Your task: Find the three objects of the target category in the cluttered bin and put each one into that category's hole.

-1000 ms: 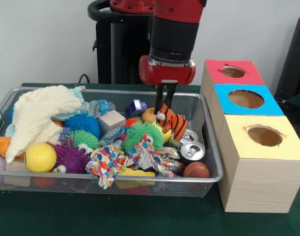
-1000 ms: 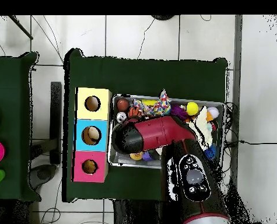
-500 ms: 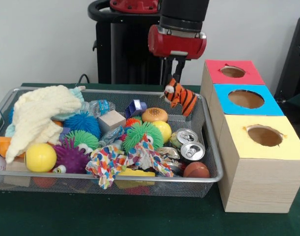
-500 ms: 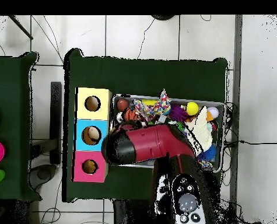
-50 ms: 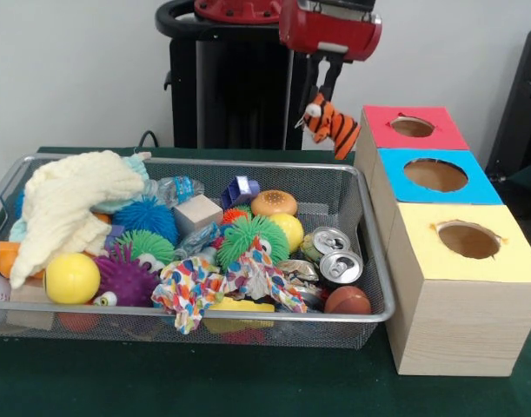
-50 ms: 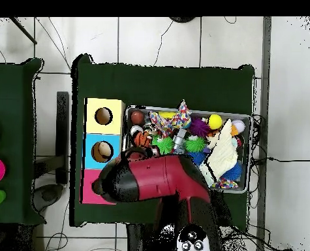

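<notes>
I'm looking across the wire bin [image 5: 369, 261] from its near rim: a brown ball [image 5: 347, 301] and 2 silver cans [image 5: 341, 267] are lying in the near corner beside the yellow box [image 5: 461, 287], with a patterned cloth [image 5: 222, 285], a yellow ball [image 5: 71, 278] and a purple spiky toy [image 5: 126, 276] alongside. Farther in, a green spiky ball [image 5: 251, 237], a toy burger [image 5: 274, 202], a wood block [image 5: 197, 213] and a cream knitted cloth [image 5: 74, 200] are sitting in the clutter. Beyond the yellow box, the blue box [image 5: 434, 176] and red box [image 5: 411, 128] are lining up. The gripper [image 5: 325, 80] is pinching the tiger toy [image 5: 333, 123], which is hanging in the air above the bin's far corner, just beside the red box. From overhead, the arm [image 6: 157, 180] is covering the red box.
</notes>
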Action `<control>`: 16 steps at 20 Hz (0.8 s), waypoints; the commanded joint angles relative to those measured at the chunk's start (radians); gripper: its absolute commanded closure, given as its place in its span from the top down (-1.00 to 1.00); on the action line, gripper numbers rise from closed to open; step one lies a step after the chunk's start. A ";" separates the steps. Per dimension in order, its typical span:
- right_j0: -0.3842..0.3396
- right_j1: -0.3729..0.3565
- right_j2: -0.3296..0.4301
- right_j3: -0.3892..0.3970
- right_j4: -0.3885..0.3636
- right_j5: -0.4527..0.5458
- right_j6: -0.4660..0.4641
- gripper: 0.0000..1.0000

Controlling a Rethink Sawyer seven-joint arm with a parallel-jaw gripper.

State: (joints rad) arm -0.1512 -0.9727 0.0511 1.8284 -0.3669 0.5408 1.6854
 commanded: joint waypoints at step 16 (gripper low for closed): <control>0.197 0.037 -0.201 0.197 0.111 -0.073 0.371 -1.00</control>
State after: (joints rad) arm 0.0124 -0.9944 -0.1164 1.9600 -0.3128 0.5404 1.7409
